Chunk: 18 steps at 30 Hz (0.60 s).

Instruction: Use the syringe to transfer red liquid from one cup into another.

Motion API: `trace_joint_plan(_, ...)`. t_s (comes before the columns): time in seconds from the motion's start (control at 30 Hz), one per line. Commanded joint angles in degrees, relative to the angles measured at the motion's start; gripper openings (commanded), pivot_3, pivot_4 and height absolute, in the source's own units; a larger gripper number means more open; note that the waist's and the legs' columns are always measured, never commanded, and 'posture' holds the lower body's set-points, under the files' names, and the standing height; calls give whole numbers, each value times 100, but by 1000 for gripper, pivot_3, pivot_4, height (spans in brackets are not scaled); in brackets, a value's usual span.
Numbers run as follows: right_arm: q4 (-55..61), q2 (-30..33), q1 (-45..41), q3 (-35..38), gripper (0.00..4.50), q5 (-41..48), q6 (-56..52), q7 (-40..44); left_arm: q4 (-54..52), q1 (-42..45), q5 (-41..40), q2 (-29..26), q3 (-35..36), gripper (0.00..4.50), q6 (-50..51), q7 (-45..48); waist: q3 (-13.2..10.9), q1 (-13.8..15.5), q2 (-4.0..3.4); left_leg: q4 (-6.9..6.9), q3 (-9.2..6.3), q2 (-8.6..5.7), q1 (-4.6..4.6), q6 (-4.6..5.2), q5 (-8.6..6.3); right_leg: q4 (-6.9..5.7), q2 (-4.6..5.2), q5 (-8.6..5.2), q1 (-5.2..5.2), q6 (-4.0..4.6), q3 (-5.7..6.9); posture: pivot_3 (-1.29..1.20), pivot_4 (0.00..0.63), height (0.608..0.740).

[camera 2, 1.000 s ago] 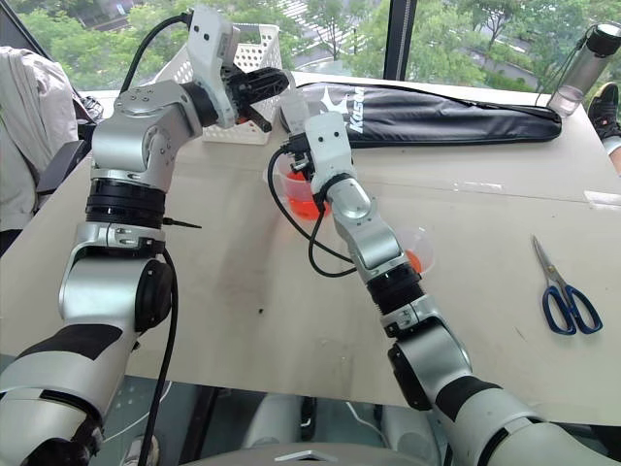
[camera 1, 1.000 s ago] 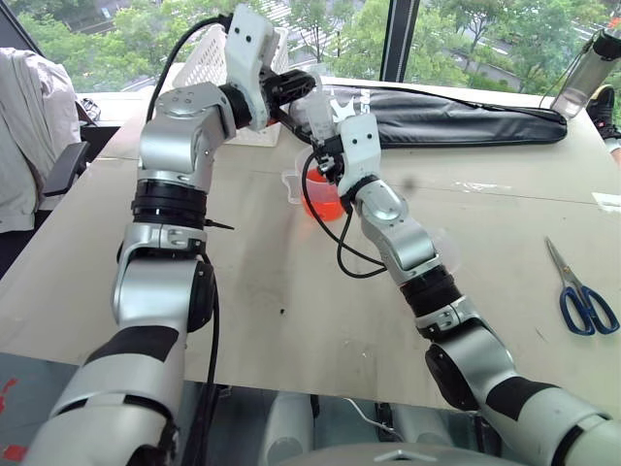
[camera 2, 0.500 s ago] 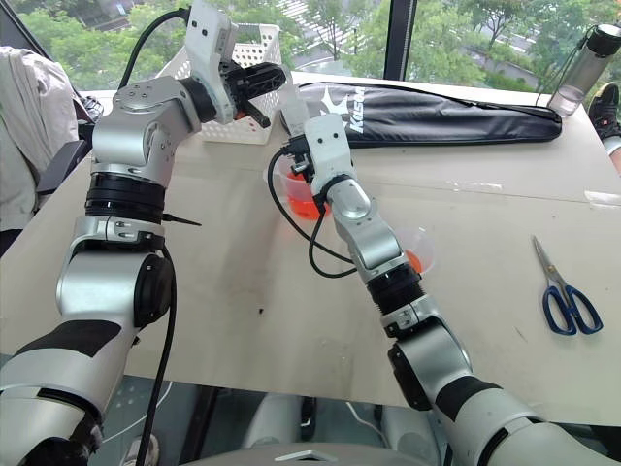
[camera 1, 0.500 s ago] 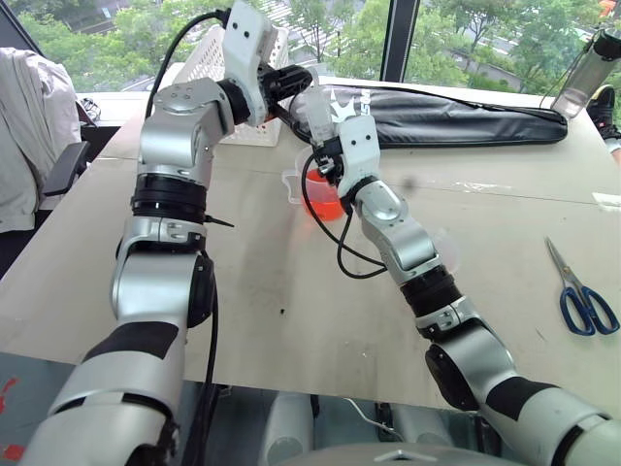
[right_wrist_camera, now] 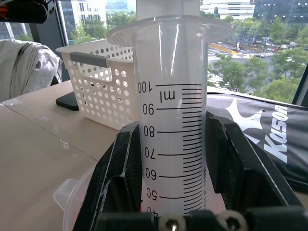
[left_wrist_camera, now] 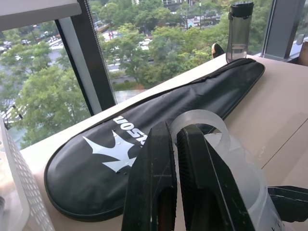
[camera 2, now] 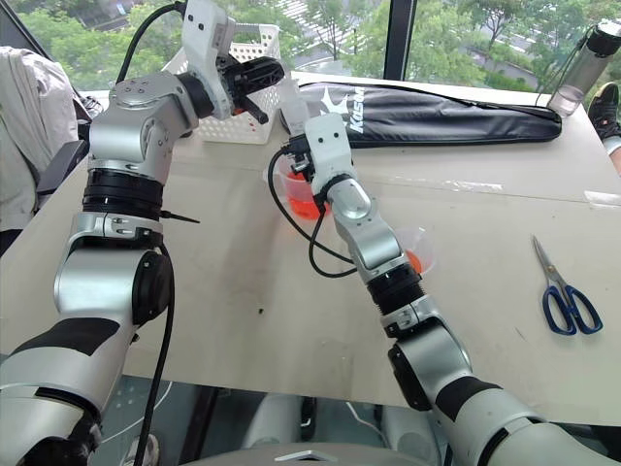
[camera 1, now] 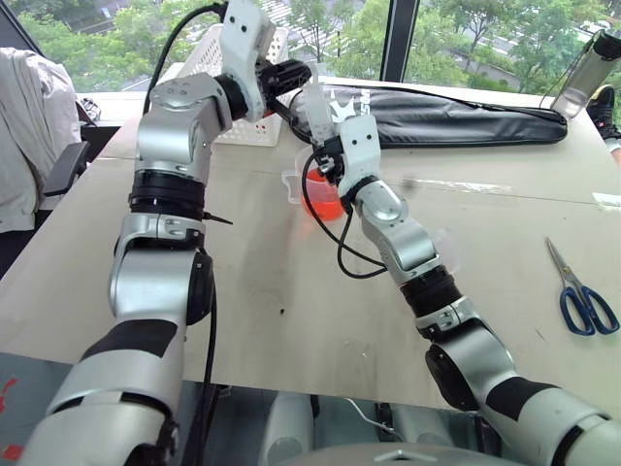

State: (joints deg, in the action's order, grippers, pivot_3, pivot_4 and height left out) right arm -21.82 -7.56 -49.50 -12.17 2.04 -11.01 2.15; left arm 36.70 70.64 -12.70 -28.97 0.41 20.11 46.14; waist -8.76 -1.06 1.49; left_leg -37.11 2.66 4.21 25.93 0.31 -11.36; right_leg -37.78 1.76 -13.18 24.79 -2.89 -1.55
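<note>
Two grippers share one tool here: the right gripper (right_wrist_camera: 173, 202) is clenched around the graduated barrel of the syringe (right_wrist_camera: 169, 120), which stands upright between its black fingers (right_wrist_camera: 122, 178), while the left gripper (camera 1: 291, 76) is pinched tight on the plunger's top ring, the ring sitting just beside its fingertips (left_wrist_camera: 190, 144) in the left wrist view. Directly below the right fingers sits the larger handled cup (camera 1: 312, 194) with the red liquid (camera 1: 325, 206) pooled in it, and the syringe tip appears to point down into it, though the tip itself is hidden behind the gripper. The smaller cup (camera 2: 417, 250) stands on the table (camera 1: 291, 311) well apart from the fingers, beside the right forearm, with a little red showing in it. The step in hand looks like drawing liquid up. To do it well, the right fingers should hold the barrel steady and upright while the left pulls the plunger along the barrel's own line, slowly, so the ring does not slip from the pinch or tilt the barrel. Keeping the tip under the liquid surface matters, otherwise air enters. A sideways tug could nudge the handled cup and spill it.
</note>
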Motion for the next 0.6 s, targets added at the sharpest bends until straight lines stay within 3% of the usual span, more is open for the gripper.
trace_joint_plan(0.03,118,-395,27,-116,1441,8,101,134,-170,361,4,-126,265,0,-256,-149,0,0,0,0,0,0,0,0,0,0,0,0,0,0,0,0,150,724)
trace_joint_plan(0.27,111,-386,23,-108,1441,9,166,134,-395,206,-345,-162,411,0,115,141,0,-2,0,0,0,0,0,0,0,-1,0,0,0,0,0,0,150,724)
trace_joint_plan(0.3,107,-384,21,-104,1441,10,180,135,-452,180,-405,-185,419,689,221,251,0,-5,0,0,0,0,0,0,0,0,0,0,0,0,0,0,150,724)
trace_joint_plan(0.37,124,-387,28,-99,1441,12,213,127,-603,101,-497,-195,527,1336,336,190,0,-20,0,0,0,0,0,0,0,-1,0,0,0,0,0,0,150,724)
trace_joint_plan(0.53,142,-378,17,-59,1440,10,328,76,-1349,-322,-1096,-490,956,3716,1533,277,0,-87,0,0,-2,0,0,0,0,-7,0,0,0,0,-1,0,150,724)
trace_joint_plan(0.6,150,-367,10,-45,1440,8,352,62,-1826,-655,-1436,-681,1097,3802,2096,434,0,-120,0,0,-3,1,-1,0,0,-9,1,0,-1,0,0,0,150,724)
